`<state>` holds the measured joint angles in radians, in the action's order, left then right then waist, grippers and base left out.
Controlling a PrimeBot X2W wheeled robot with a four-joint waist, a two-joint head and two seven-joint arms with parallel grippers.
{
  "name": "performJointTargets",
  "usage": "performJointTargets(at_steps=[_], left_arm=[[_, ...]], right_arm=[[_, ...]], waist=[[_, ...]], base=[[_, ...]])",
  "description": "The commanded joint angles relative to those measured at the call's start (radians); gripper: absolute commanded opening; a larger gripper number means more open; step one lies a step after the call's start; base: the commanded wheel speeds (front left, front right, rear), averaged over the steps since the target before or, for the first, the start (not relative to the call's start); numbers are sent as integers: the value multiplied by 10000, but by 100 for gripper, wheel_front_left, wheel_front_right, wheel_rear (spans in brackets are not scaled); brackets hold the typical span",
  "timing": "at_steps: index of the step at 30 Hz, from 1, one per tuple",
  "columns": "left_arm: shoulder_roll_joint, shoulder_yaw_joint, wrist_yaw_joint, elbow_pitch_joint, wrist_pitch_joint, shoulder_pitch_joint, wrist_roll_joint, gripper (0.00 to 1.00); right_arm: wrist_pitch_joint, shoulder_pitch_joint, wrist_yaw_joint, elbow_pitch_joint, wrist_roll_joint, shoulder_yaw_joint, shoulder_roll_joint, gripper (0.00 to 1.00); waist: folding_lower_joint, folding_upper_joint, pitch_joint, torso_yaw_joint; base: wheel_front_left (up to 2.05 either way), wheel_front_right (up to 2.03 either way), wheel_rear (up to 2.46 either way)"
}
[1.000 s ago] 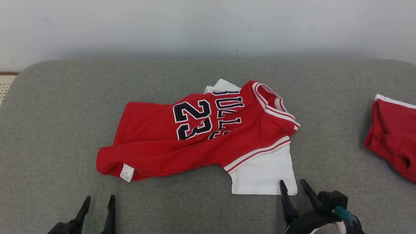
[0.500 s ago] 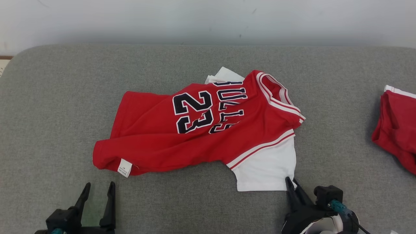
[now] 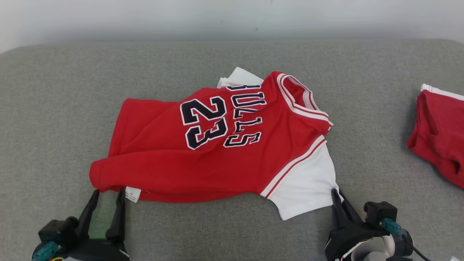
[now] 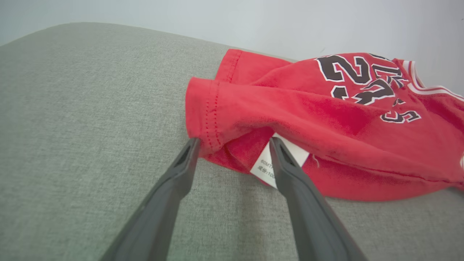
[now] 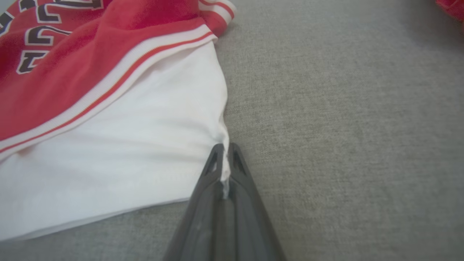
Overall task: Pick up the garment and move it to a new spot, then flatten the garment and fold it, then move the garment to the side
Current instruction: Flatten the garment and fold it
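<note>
The garment (image 3: 217, 145) is a red jersey with a black "23", white-striped trim and white sleeves, lying crumpled on the grey cushion. My right gripper (image 3: 337, 197) is shut on the edge of its white sleeve (image 5: 145, 145), the cloth pinched between the fingertips (image 5: 217, 163). My left gripper (image 3: 107, 194) stands open at the garment's red hem corner (image 4: 206, 119), one finger (image 4: 181, 170) at the hem edge and the other finger (image 4: 290, 170) over the white label (image 4: 262, 166).
A second red garment (image 3: 438, 134) lies at the right edge of the grey cushion (image 3: 54, 108). A pale wall (image 3: 232, 18) runs behind the cushion's far edge.
My right gripper has shut on the white sleeve edge. My left gripper, still open, has come up to the red hem corner. The head camera has tilted, shifting the whole picture.
</note>
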<state>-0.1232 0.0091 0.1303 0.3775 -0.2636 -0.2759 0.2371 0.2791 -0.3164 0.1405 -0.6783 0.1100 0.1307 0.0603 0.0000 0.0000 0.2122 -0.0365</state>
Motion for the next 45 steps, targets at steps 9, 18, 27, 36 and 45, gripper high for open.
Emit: performJointTargets(at_steps=[9,18,27,36,45], left_arm=[[-1314,-1445,-3,-345,-8,-249,1961,100],[-2095,-2058,-2,-376,-8,-203,2549,100],[-3213,-3346,-1,-565,-8,-347,3803,100],[-3531,-3963,-1,-386,-8,-623,4252,100],[-3573,-4189,0,-354,-8,-892,4327,68]], right_arm=[[-269,147,-178,-38,-216,-438,127,0],[-268,81,-169,-31,-141,-244,-10,0],[-228,75,-146,29,-101,-142,-39,0],[-221,-111,-143,166,-25,-6,-53,0],[-213,-242,-142,230,125,179,-52,0]], waist=[[0,0,357,-316],[0,0,304,-349],[0,0,240,-395],[0,0,265,-450],[0,0,281,-618]], base=[[0,0,0],[0,0,0],[0,0,0],[0,0,0],[0,0,0]])
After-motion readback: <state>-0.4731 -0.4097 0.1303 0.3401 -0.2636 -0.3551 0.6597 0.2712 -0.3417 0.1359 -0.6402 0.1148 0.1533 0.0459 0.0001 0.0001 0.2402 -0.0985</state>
